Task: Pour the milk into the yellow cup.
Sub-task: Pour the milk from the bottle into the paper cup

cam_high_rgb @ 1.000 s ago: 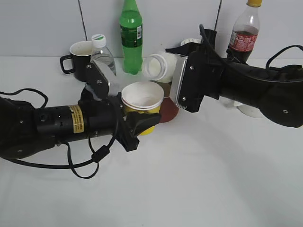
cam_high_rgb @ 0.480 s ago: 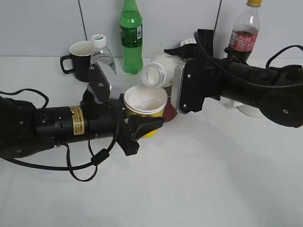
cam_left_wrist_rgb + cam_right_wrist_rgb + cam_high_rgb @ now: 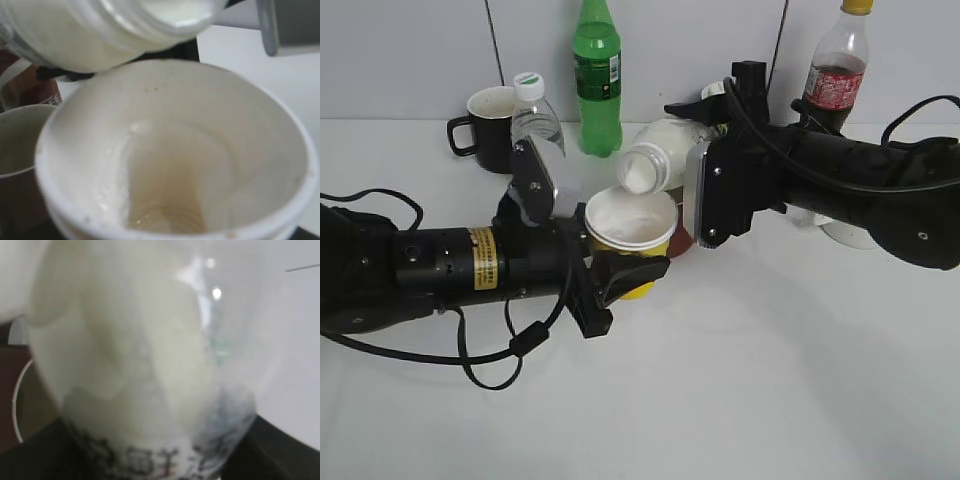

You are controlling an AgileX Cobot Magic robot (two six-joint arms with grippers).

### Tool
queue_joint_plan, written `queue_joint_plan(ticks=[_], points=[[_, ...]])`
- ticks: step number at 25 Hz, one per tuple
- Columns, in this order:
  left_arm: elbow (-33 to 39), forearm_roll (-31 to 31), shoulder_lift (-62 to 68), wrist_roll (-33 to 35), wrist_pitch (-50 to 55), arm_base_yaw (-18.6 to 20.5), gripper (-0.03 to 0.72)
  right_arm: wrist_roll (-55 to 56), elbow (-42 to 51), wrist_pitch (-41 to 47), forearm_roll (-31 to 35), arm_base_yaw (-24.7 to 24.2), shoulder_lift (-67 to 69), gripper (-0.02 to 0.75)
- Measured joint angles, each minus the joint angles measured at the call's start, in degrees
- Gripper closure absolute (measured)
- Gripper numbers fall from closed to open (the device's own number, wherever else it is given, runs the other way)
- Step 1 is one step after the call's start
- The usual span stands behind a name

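I see a plain white bench. Along its back edge stand a black handled mug, a clear capped water bottle, a tall green plastic bottle and a yellow-capped cola bottle.

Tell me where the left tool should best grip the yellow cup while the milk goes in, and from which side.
Grip the yellow cup on its side wall below the rolled rim, coming in level from the left, as the left tool does. The cup is upright and widens upward, so the rim stops slipping, and its mouth stays open for the tilted milk bottle above it.
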Motion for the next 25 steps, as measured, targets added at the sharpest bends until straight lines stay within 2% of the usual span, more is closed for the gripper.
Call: queue_joint_plan(ticks=[25], points=[[0.00, 2.54, 0.00, 0.00, 1.74, 0.00, 0.342, -6.43, 0.00, -0.06, 0.54, 0.00, 0.00, 0.299]])
